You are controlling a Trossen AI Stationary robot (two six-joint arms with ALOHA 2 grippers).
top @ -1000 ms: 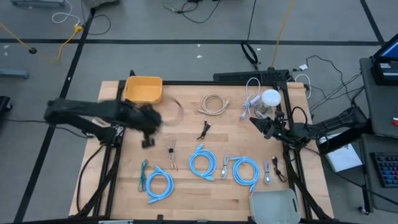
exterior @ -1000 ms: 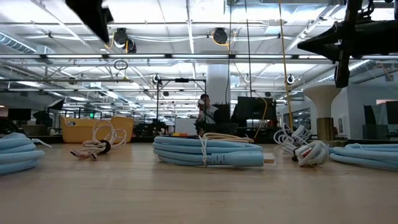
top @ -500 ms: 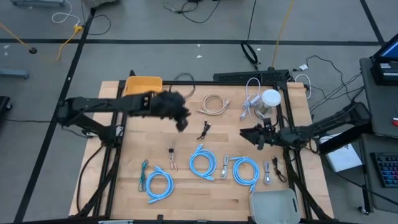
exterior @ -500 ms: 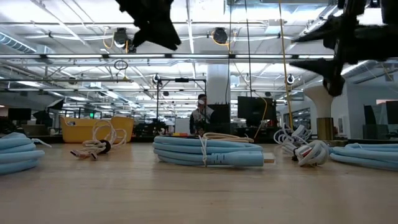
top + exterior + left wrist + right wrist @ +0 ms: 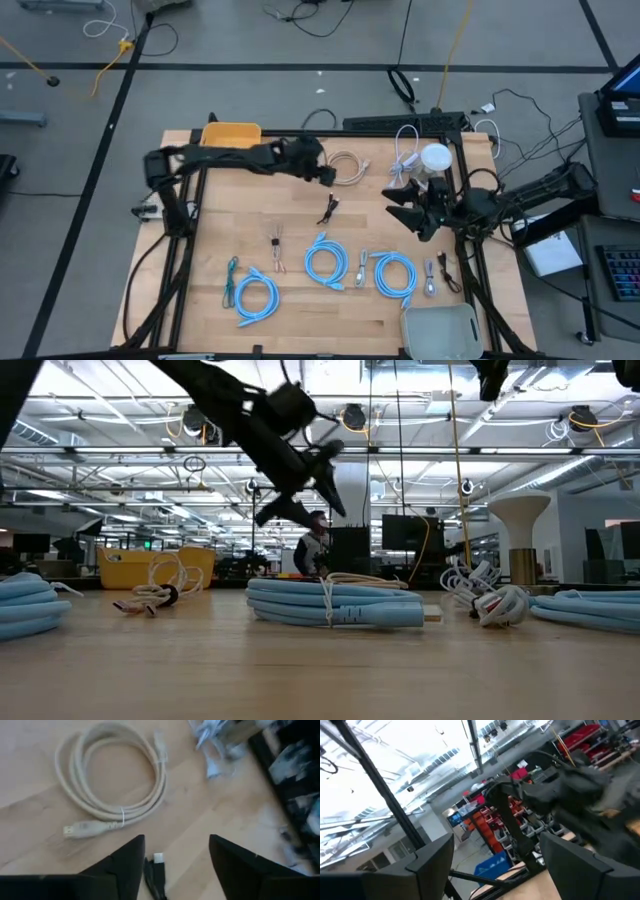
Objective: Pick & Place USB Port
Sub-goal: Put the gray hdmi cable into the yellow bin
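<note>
The left gripper [image 5: 328, 176] is held above the far middle of the counter [image 5: 200, 270], fingers [image 5: 125, 865] spread wide and empty. Just beside it lies the coiled beige USB cable [image 5: 343, 166], flat on the wood, untouched; a small black cable [image 5: 328, 208] is seen near it. The right gripper [image 5: 398, 208] is held up over the counter's right side, fingers [image 5: 432, 862] parted wide, nothing gripped. The yellow bin [image 5: 231, 135] sits at the far left corner.

bare wood [image 5: 215, 225] left — blue cable coils [image 5: 325, 262] crowd front.
</note>
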